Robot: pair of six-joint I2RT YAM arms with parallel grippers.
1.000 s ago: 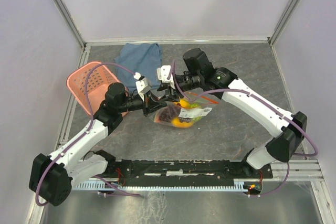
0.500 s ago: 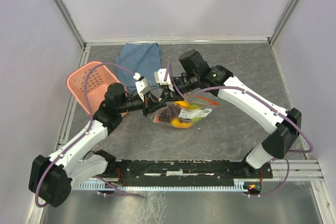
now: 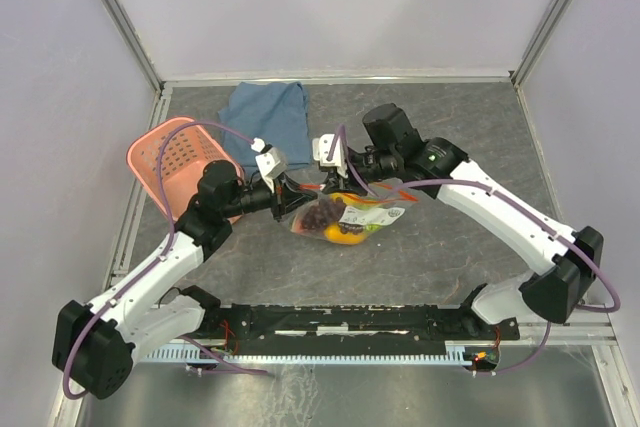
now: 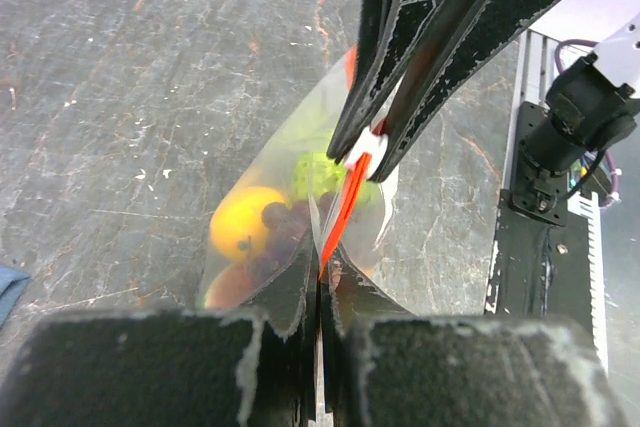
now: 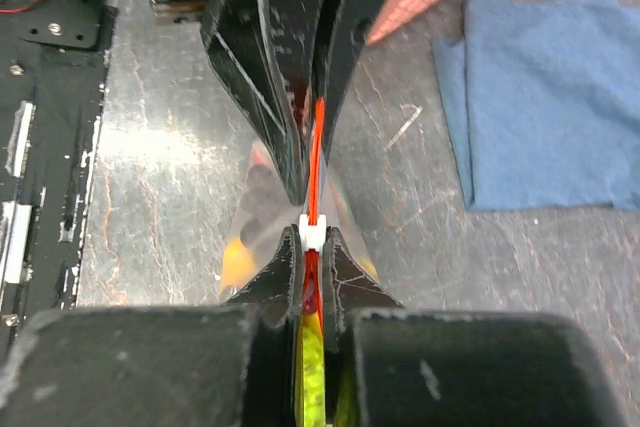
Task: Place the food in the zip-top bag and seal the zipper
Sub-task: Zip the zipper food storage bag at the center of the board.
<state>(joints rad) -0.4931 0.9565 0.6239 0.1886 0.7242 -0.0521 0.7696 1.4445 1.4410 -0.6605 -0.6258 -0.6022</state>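
The clear zip-top bag (image 3: 352, 217) hangs low between both grippers with the food inside it. In the left wrist view I see a yellow-orange fruit (image 4: 243, 222), dark grapes (image 4: 280, 232) and a yellow-green ball (image 4: 318, 173) through the plastic. The orange-red zipper (image 4: 352, 197) runs taut from one gripper to the other. My left gripper (image 4: 320, 292) is shut on the zipper's end. My right gripper (image 5: 313, 239) is shut on the zipper at its white slider (image 5: 313, 231), close to the left gripper's fingers (image 5: 285, 77). From above, the left gripper (image 3: 291, 193) and right gripper (image 3: 335, 179) nearly meet.
A pink perforated basket (image 3: 172, 169) lies tipped at the left, behind my left arm. A folded blue cloth (image 3: 267, 117) lies at the back of the grey table (image 3: 450, 117). A black rail (image 3: 350, 322) runs along the near edge.
The right gripper has closed onto the zipper at the white slider. The right arm has shifted right since half a second ago. The left gripper has stayed shut in place.
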